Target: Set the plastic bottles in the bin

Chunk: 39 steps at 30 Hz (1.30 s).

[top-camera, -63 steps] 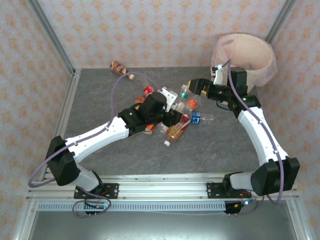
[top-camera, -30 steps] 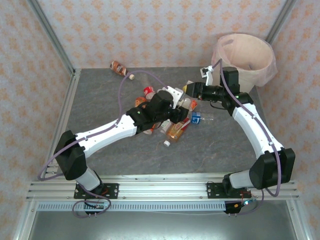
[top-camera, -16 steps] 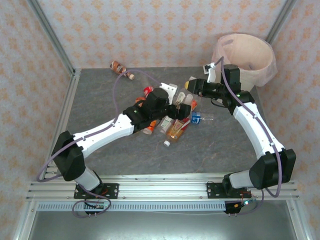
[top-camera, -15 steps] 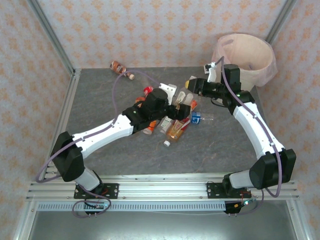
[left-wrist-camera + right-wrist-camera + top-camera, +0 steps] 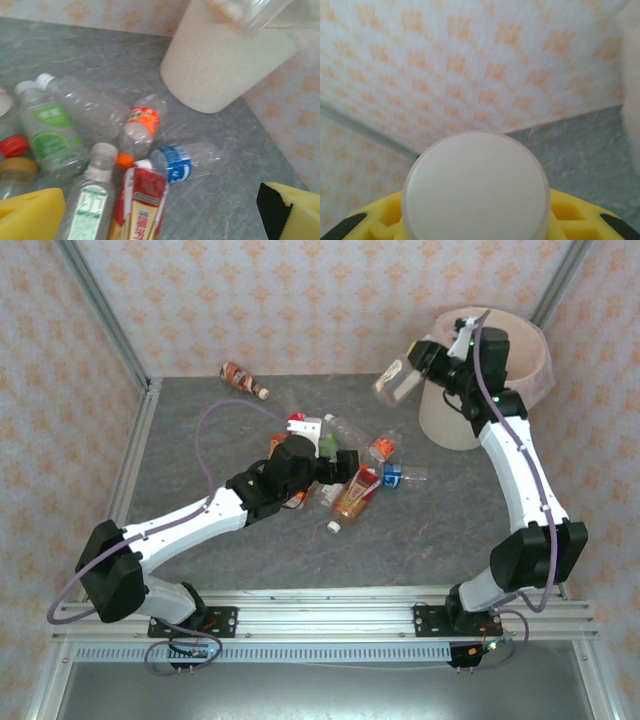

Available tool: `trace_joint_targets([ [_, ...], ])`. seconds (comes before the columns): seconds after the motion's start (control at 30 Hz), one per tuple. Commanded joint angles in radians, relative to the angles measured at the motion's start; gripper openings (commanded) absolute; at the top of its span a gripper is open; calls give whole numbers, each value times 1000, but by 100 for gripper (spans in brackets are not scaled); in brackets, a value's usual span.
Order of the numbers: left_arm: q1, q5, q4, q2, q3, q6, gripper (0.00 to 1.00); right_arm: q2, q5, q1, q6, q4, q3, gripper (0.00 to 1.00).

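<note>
Well, my right gripper [image 5: 408,372] is clamped on a small clear plastic bottle [image 5: 392,381]. It is lifted off the grey stone-patterned table [image 5: 440,535] and hangs just beside the large round cream-white bin [image 5: 452,425], lined with a pale pink bag, at about nine o'clock of its rim. In my right wrist view the bottle's pale round end [image 5: 476,187] sits between my yellow fingers [image 5: 370,222].

My left gripper [image 5: 340,464] hovers over the heap of bottles [image 5: 358,485] near the table's centre, its yellow pads [image 5: 30,220] spread wide with nothing between them. Below them lie a green-labelled bottle [image 5: 47,132] at ten o'clock, an orange-labelled bottle [image 5: 141,124] in the middle, a blue-labelled bottle [image 5: 182,161] at four o'clock of that, and a red-labelled bottle [image 5: 145,202] nearest me.

The bin stands at one o'clock of the table. A lone brown bottle [image 5: 243,377] lies at eleven.
</note>
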Motion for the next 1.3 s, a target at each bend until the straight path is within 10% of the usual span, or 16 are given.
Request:
trace_joint_targets([
  [0.0,6,-171,-43,-51,-33,-79,100,26,51,-57,71,45,86,19],
  [0.5,9,-307,-137,-89,-94,-172,100,89,259,-190,116,215,180,21],
  [1.27,10,-376,-195,-54,-93,-308,100,358,514,-291,-480,-392,554,25],
])
